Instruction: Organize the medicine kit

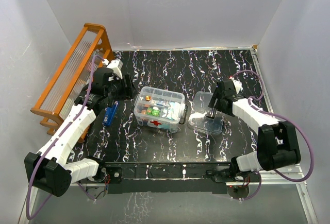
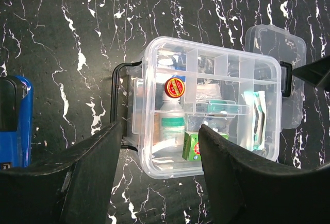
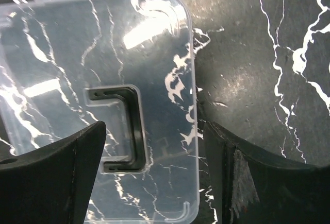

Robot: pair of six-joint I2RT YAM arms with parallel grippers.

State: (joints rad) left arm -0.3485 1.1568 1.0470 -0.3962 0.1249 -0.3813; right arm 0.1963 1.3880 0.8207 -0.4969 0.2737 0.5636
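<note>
Starting nearest you, right of centre on the black marbled table [image 1: 154, 147], the medicine kit's clear lid [image 3: 77, 44] lies flat with its dark handle [image 3: 135, 126] showing, and your right gripper [image 3: 152, 147] hangs over it, jaws spread and empty. Just left, apart from the lid, sits the medicine kit [image 1: 154, 112]: a clear uncovered box, red cross [image 1: 155, 123] facing you, long axis running left to right and slightly skewed, holding a divided insert [image 2: 227, 69], a bottle [image 2: 171, 121] and a green carton [image 2: 192, 147]. Your left gripper [image 2: 159, 147] hovers at its left end, jaws apart and holding nothing, with the orange rack [image 1: 72, 74] beyond.
</note>
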